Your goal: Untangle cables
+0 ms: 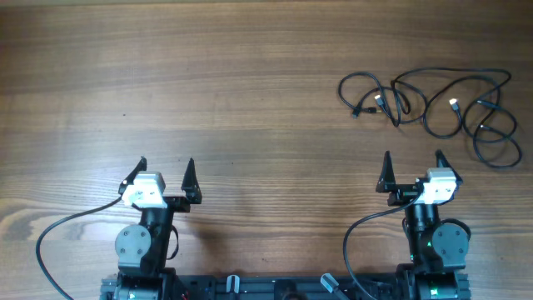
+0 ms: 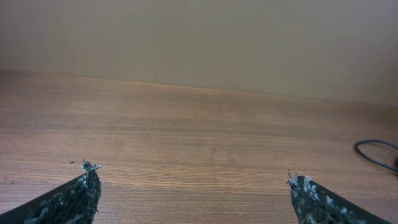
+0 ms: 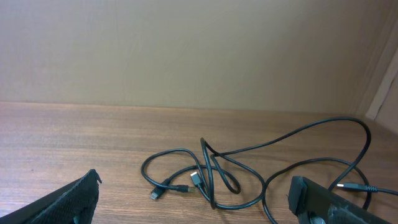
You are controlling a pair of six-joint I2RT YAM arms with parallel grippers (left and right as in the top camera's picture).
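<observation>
Wide-open jaws on both sides: your left gripper [image 1: 165, 167] and your right gripper [image 1: 413, 162] each hold their fingers spread well apart, and neither has hold of anything. Both sit near the close edge of the wooden table [image 1: 250, 83], with their fingertips pointing away from the arm bases. Beyond your right gripper, toward the far right of the table, the cables [image 1: 398, 104] lie in one loose tangle of overlapping thin black loops, with small plugs showing among them. Your right wrist camera sees that tangle ahead of its fingers [image 3: 68, 199] and apart from them. Your left wrist camera catches only one loop at its right edge.
</observation>
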